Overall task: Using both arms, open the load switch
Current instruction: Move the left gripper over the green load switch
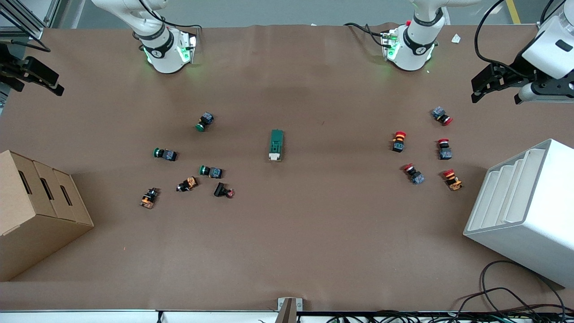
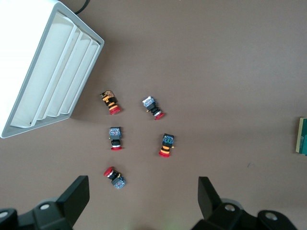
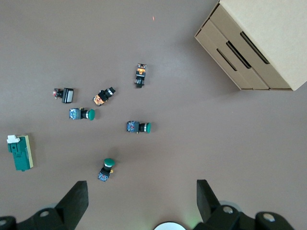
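The load switch (image 1: 276, 144) lies alone at the middle of the brown table, a dark-green block with its white lever at the end nearer the front camera. It also shows in the right wrist view (image 3: 20, 152), and as a sliver at the frame edge in the left wrist view (image 2: 302, 136). My left gripper (image 1: 476, 89) hangs open over the left arm's end of the table, holding nothing (image 2: 144, 199). My right gripper (image 1: 54, 85) hangs open over the right arm's end, also holding nothing (image 3: 142, 201). Both are well away from the switch.
Several red push buttons (image 1: 398, 141) lie toward the left arm's end, beside a white slotted rack (image 1: 524, 211). Green and orange push buttons (image 1: 205, 121) lie toward the right arm's end, beside a beige drawer cabinet. Cables (image 1: 515, 296) trail at the near edge.
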### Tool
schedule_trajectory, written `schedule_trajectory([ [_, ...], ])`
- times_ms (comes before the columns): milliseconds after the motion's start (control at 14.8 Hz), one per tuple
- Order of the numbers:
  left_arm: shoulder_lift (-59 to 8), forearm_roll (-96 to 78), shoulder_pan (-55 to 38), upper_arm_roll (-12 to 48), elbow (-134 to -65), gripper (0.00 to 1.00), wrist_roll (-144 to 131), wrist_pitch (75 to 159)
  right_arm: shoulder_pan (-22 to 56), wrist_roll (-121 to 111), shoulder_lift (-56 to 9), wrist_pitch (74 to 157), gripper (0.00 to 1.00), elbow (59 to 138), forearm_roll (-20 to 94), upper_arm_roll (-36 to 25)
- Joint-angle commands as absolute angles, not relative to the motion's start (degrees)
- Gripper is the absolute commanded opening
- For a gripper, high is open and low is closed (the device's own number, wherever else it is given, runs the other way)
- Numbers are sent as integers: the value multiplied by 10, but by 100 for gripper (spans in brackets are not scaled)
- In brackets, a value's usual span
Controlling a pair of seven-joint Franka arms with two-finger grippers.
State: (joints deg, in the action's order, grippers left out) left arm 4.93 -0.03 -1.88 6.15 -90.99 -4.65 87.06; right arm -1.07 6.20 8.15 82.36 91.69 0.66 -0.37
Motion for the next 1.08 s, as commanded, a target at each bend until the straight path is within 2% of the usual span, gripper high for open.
schedule_trajectory([
  [0,46,-11,-15,63,-899,100,-40,866,-9,56,85,815,100,914,14,-1],
  [339,28,-11,-34,83,-876,100,-56,866,-9,24,87,803,100,913,14,-1],
  [542,10,-3,-40,151,-879,100,-146,874,-10,25,88,805,100,913,14,-1],
  [814,-39,10,-49,250,-884,100,-278,947,-9,27,87,810,100,907,15,-1],
  [1017,-89,67,-105,279,-887,100,-405,997,-8,28,86,806,100,888,15,-2],
])
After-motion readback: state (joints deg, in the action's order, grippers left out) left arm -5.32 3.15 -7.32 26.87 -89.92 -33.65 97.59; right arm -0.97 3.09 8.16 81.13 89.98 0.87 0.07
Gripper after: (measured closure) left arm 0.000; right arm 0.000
